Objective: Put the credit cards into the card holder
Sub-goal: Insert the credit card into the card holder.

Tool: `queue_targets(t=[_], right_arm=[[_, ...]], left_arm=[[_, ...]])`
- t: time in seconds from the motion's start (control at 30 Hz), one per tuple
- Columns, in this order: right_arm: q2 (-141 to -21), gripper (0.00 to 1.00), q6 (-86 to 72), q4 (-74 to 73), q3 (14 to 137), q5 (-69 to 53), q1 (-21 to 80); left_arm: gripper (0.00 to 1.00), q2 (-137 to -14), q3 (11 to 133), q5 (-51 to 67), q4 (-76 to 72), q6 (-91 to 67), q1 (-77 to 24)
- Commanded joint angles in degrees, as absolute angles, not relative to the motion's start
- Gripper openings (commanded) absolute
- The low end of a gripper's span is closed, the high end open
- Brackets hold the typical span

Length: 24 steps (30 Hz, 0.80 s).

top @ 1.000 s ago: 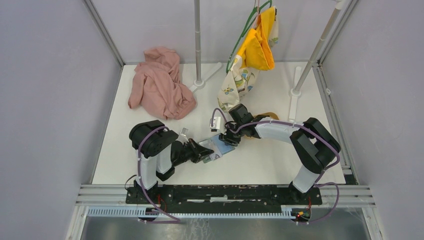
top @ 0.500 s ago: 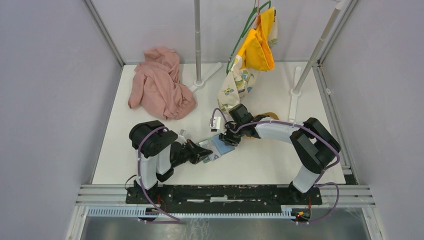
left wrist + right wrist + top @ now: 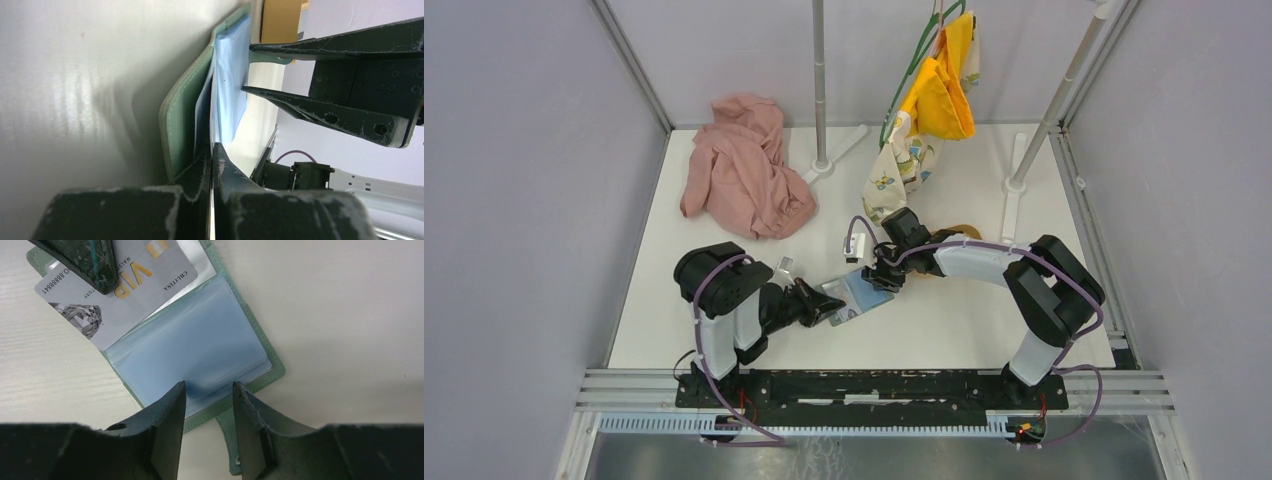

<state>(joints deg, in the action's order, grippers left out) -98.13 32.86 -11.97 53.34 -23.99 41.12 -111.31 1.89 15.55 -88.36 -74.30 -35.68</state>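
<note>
The sage-green card holder (image 3: 861,293) lies open on the white table, its blue plastic sleeves (image 3: 200,340) facing up. A pale grey credit card (image 3: 135,295) marked VIP sticks out of a sleeve at the holder's far corner, partly tucked in. My left gripper (image 3: 832,303) is shut on that card's outer end. In the left wrist view the card (image 3: 201,117) shows edge-on between the green cover (image 3: 175,125) and the sleeve. My right gripper (image 3: 209,389) stands open over the holder's opposite edge, fingertips (image 3: 177,395) at the sleeves and nothing gripped.
A pink cloth (image 3: 744,170) lies at the back left. Yellow and patterned cloths (image 3: 934,95) hang from a hanger above the back. Two stand poles (image 3: 820,80) rise from bases on the table. A light-wood tray (image 3: 961,232) lies behind the right arm. The holder's strap tab (image 3: 235,450) lies under the right fingers.
The left arm's elbow has swung slightly to the left. The card, the holder and the right gripper have hardly moved.
</note>
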Motion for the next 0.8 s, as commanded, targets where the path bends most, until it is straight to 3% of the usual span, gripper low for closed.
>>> queue_targets(t=[0.0,0.4,0.77], right_arm=[[-99.33,0.45,32.79,-14.04,54.58,-23.47,40.99],[-99.93,0.45,32.92,-14.16,54.76,-23.35,41.01],[-99.84,0.45,32.79,-14.16,54.76,-23.46,41.04]], left_arm=[[0.02,-108.82,2.29,15.84,-93.25,-66.85,-35.25],[0.02,-95.14,5.41,13.27,-72.48,-60.89,-35.24],[0.02,-107.29,3.28,8.47,-89.98,-70.11,-35.39]])
